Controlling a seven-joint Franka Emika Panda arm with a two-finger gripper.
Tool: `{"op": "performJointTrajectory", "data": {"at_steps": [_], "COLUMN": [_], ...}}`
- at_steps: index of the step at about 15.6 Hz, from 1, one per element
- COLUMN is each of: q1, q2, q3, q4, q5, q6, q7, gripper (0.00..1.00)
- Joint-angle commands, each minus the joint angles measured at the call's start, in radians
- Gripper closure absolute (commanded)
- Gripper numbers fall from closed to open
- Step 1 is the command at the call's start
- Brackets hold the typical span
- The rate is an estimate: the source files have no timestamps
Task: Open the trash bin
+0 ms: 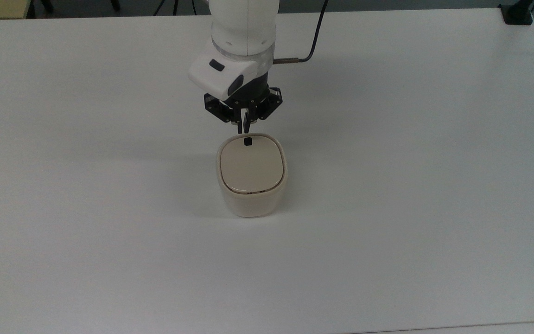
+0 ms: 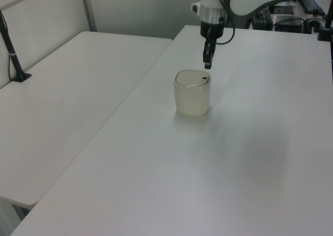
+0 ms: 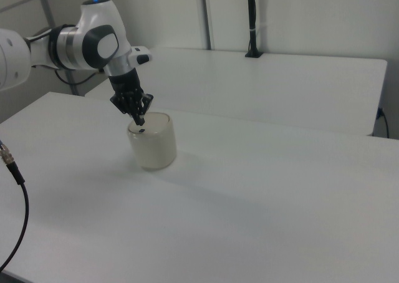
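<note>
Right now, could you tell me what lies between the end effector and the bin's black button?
Nothing. In the left view a bare gap separates the nearly shut end effector from the button on the bin; the lid is still closed.
</note>
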Motion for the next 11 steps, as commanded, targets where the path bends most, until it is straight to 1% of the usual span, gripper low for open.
{"op": "performJointTrajectory", "data": {"at_steps": [1,3,6,9,11], "q1": [0.015,0.025,0.033,0.021,0.009], "q2": [0.042,0.062,0.078,0.04,0.0], "q3": [-0.007,-0.008,-0.008,-0.01,-0.012], "q4": [-0.006,-0.008,-0.008,-0.006,-0.003], "q5": [0.018,0.04,0.033,0.04,0.04], "q6": [0.069,0.115,0.132,0.114,0.031], "q7": [0.016,0.045,0.07,0.065,0.058], "gripper": [0.89,0.89,0.88,0.88,0.88]}}
